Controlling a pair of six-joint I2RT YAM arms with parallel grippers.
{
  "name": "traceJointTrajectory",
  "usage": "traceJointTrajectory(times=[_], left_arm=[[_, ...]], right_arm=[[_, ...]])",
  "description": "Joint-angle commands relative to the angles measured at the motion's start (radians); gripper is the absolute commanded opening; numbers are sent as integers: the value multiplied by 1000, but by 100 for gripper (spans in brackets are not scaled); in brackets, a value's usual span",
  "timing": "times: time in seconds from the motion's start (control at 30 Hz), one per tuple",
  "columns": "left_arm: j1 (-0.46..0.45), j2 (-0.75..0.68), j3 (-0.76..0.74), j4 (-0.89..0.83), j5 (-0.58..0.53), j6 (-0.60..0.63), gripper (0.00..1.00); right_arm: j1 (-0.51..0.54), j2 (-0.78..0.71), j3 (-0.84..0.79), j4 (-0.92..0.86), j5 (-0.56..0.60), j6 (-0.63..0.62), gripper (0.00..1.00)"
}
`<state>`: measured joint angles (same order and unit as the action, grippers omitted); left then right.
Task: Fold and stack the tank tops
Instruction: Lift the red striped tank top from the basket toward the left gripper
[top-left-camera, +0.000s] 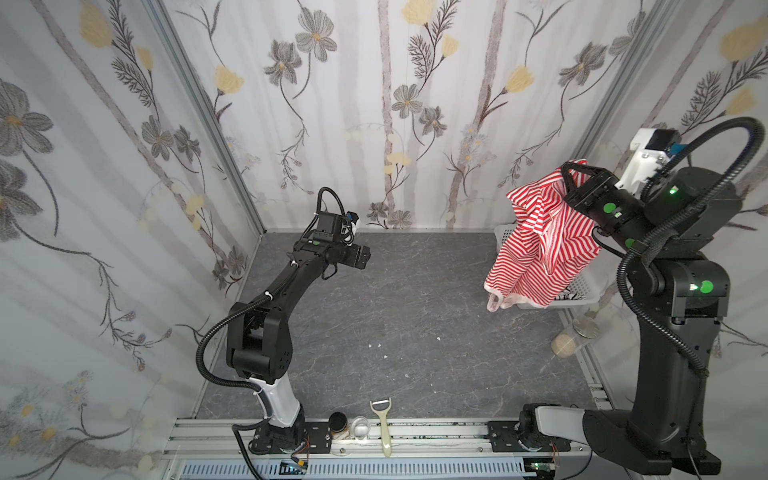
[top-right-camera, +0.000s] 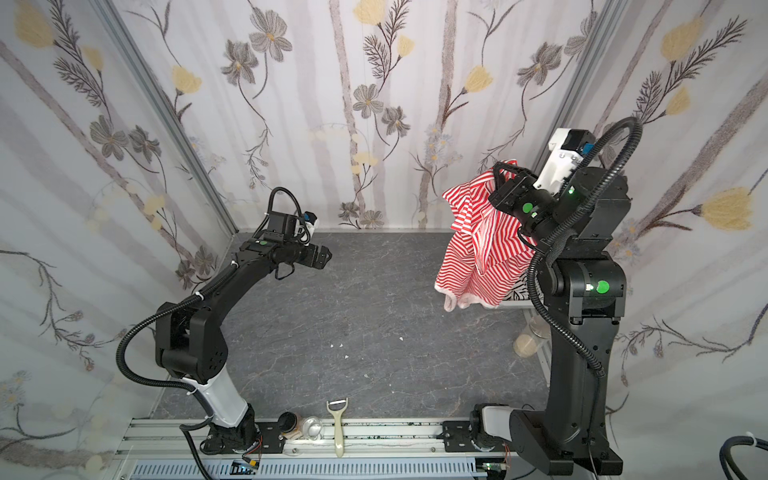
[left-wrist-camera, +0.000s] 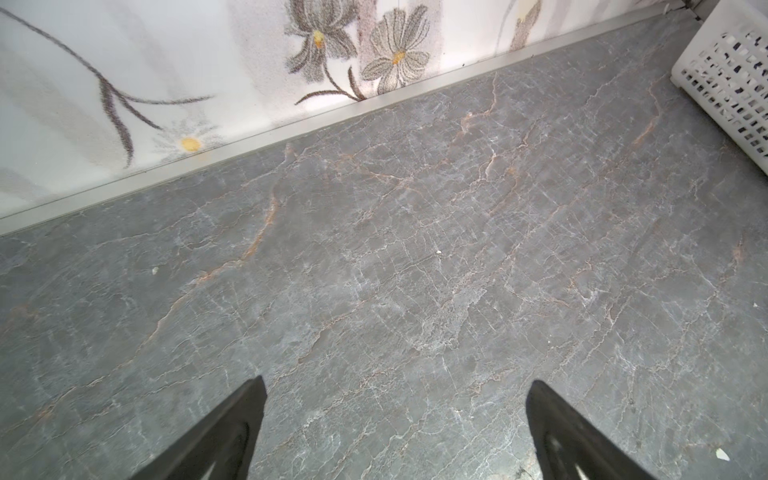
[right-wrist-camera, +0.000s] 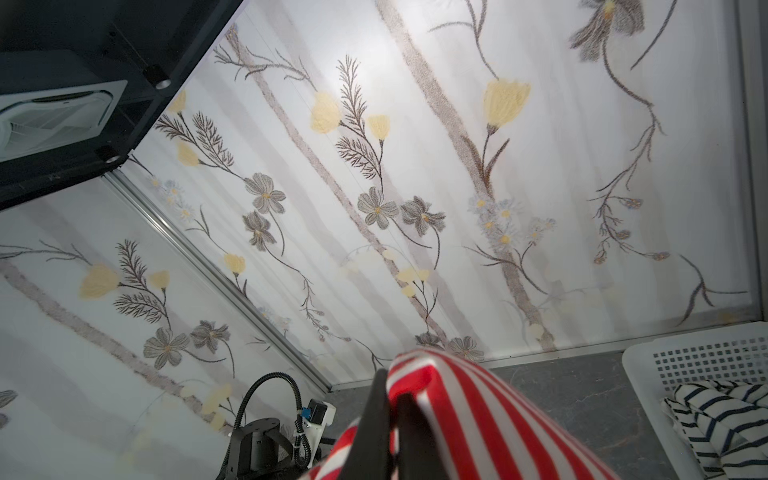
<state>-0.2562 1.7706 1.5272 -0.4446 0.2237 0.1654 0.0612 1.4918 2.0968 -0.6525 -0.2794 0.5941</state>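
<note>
The red-and-white tank top (top-left-camera: 540, 241) hangs above the counter's (top-left-camera: 395, 311) far right corner, clenched in the right gripper (top-left-camera: 570, 179). It hides most of the basket (top-left-camera: 584, 293), which holds the black-striped tank top (right-wrist-camera: 723, 419). A jar (top-left-camera: 575, 336) sits by the right edge. The left gripper (left-wrist-camera: 397, 382) gapes, holding nothing, near the far left corner.

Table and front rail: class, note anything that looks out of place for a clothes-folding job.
A peeler lies across the front rail, kitchenware unrelated to folding. A clear jar lies tipped on its side at the table's right edge, near the basket. Small white crumbs dot the table.
</note>
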Motion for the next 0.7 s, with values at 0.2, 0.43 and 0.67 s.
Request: traceJointTrajectory(times=[0.2,0.43,0.67], left_arm=[[38,-11,-34,17,31,9,100],[52,15,-40,20,40,5,100],[54,41,-64,32,61,-9,100]], right_arm=[[153,297,73,206,-37,135,0],[238,495,319,229,12,213,0],[322,473,86,82,134,185,0]])
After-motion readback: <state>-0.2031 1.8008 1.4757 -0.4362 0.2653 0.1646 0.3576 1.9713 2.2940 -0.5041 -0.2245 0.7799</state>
